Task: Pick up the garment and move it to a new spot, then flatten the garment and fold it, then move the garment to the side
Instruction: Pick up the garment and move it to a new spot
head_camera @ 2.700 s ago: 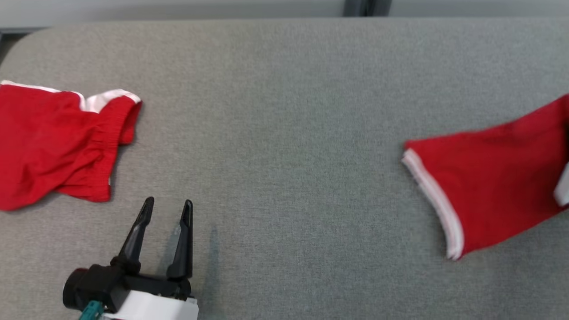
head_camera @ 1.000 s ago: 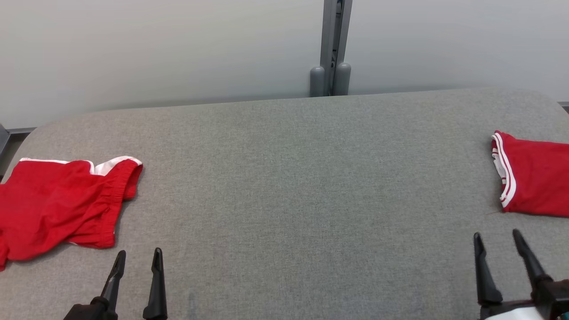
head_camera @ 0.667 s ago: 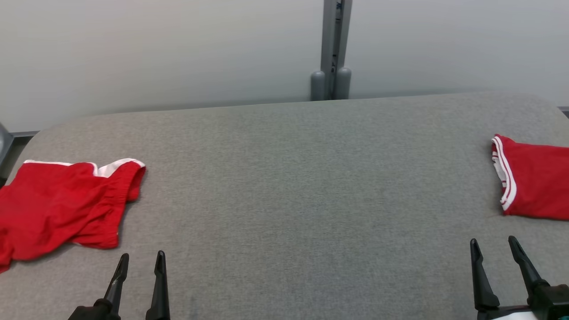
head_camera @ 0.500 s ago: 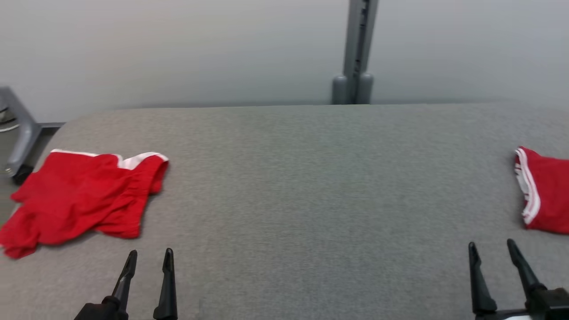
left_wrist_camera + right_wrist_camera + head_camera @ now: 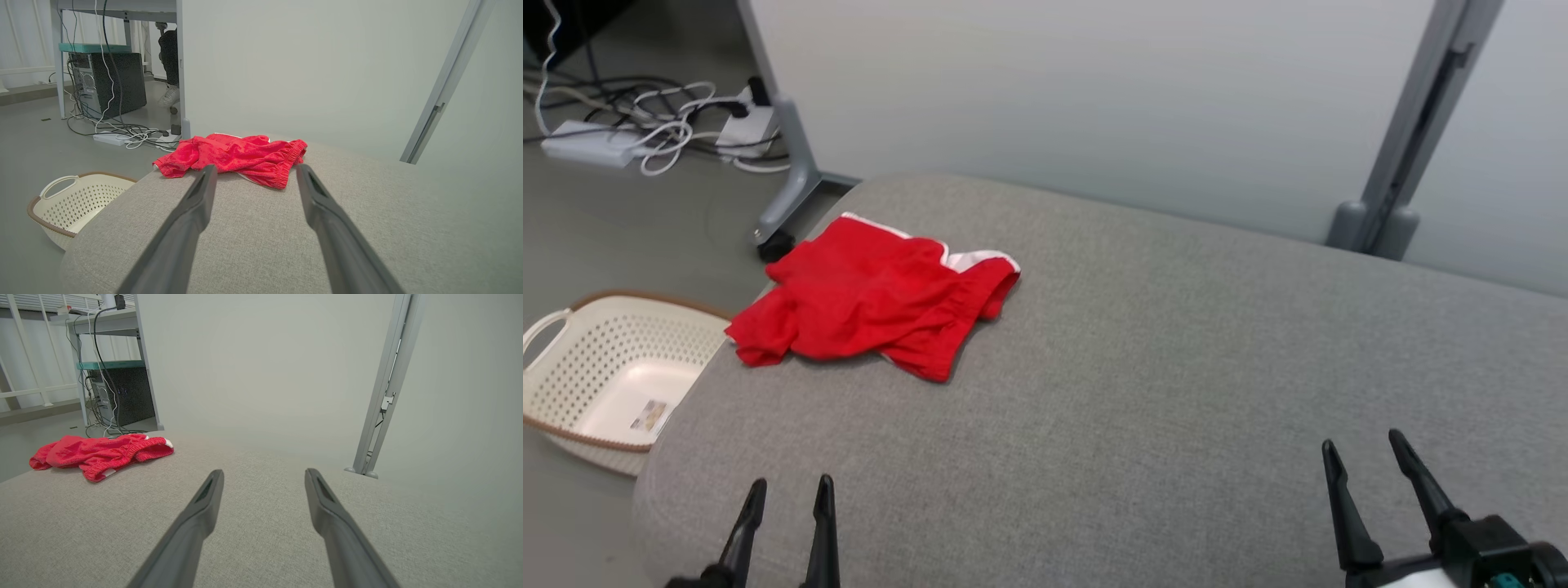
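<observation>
Cream perforated basket (image 5: 572,359) on the floor at far left. Beside it, crumpled red garment (image 5: 874,298) lying at the left end of the grey padded table (image 5: 1176,367). Lower left, left gripper (image 5: 792,483), jaws parted and empty. Lower right, right gripper (image 5: 1363,441), jaws likewise parted, empty.

readable text: none | label (image 5: 647,415) in basket (image 5: 580,363): too small to read

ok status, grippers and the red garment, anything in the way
Left gripper open, empty; right gripper open, empty. Red garment crumpled at left end of grey table, untouched. White basket on floor beyond that end, off the path.
</observation>
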{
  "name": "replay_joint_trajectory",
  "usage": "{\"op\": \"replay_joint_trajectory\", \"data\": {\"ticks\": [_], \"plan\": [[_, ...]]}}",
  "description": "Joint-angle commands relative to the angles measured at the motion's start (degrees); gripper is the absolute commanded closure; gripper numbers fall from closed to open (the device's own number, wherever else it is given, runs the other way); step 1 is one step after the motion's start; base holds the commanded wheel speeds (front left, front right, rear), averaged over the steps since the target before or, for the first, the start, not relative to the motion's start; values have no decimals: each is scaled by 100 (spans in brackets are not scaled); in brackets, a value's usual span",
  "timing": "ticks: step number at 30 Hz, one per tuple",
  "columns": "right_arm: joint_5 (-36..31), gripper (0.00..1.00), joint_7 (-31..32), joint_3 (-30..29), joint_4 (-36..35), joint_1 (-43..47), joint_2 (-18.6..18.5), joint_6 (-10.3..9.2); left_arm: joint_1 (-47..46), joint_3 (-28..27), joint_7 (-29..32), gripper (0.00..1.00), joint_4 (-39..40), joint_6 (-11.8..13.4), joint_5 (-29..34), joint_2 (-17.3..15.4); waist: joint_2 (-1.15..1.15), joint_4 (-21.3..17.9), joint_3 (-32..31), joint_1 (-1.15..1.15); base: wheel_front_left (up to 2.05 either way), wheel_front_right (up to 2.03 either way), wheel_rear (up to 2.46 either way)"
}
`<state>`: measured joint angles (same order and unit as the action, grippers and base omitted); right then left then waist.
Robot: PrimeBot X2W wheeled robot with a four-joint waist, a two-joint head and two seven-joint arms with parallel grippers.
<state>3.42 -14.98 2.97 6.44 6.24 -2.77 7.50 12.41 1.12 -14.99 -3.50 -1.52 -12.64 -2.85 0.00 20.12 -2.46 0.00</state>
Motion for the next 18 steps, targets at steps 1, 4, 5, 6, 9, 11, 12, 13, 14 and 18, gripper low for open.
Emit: {"op": "replay_joint_trajectory", "data": {"ticks": [1, 4, 5, 6, 9, 11, 12, 13, 14, 18], "plan": [[-59, 0, -29, -38, -20, -131, -57, -1, -287, -22, -26, 0, 23, -54, -42, -11, 0, 119, 315, 0, 0, 0, 0], [-170, 0, -30, -115, -119, -354, -194, -1, -688, -11, -26, 0, -50, -132, -161, -11, 0, 82, 843, 0, 0, 0, 0], [-199, 0, -29, -145, -159, -453, -253, -1, -868, -4, -26, 0, -97, -147, -258, -11, 0, 65, 1063, 0, 0, 0, 0], [-238, 0, -30, -168, -213, -568, -321, -1, -1093, -7, -26, 0, -145, -166, -314, -11, 0, 41, 1317, 0, 0, 0, 0], [-334, 0, -29, -262, -385, -878, -546, -1, -1822, 9, -19, 0, -544, -248, -571, -9, 0, -23, 2002, 0, 0, 0, 0], [-391, 0, -28, -360, -506, -1057, -671, -1, -2460, -47, -19, 0, -850, -313, -695, -10, 0, -66, 2425, 0, 0, 0, 0], [-417, 0, -29, -409, -549, -1148, -718, -1, -2742, -76, -19, 0, -1102, -351, -784, -10, 0, -83, 2593, 0, 0, 0, 0], [-445, 0, -29, -427, -590, -1210, -746, -1, -2984, -71, -18, 0, -1384, -377, -789, -49, 0, -114, 2743, 0, 0, 0, 0], [-461, 0, -29, -458, -621, -1239, -765, -1, -3270, -74, -19, 0, -1653, -411, -818, -104, 0, -133, 2850, 0, 0, 0, 0], [-519, 0, -29, -437, -743, -1352, -812, -1, -4419, -9, 174, 0, -2948, -464, -844, -297, 0, -277, 3202, 0, 0, 0, 0]]}}
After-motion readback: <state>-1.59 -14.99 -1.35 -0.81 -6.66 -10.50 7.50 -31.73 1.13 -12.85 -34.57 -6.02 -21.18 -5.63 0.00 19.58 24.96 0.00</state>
